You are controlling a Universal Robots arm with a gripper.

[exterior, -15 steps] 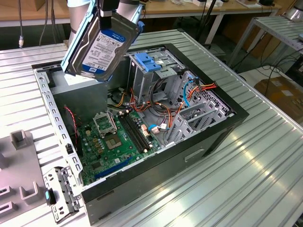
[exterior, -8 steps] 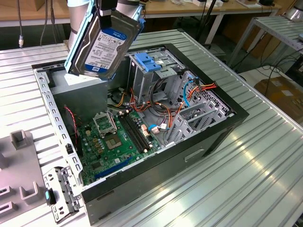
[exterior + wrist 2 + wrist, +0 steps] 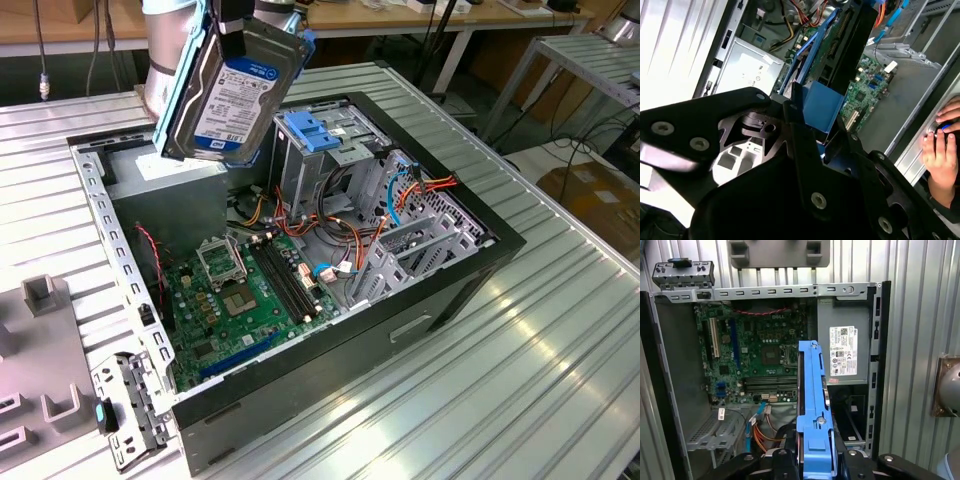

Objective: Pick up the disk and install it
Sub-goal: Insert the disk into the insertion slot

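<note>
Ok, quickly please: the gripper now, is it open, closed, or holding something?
Gripper: closed on the disk, clamped across its flat faces; the disk hangs tilted above the open computer case.

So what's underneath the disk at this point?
The disk hangs tilted above the open computer case. Below it the first wrist view shows the motherboard and grey power-supply box; the disk's own edge covers a strip between them.

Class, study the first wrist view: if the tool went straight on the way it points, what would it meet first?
The tool is shut on the disk, whose far end would likely land first on the motherboard beside the power-supply box; depth is unclear.
</note>
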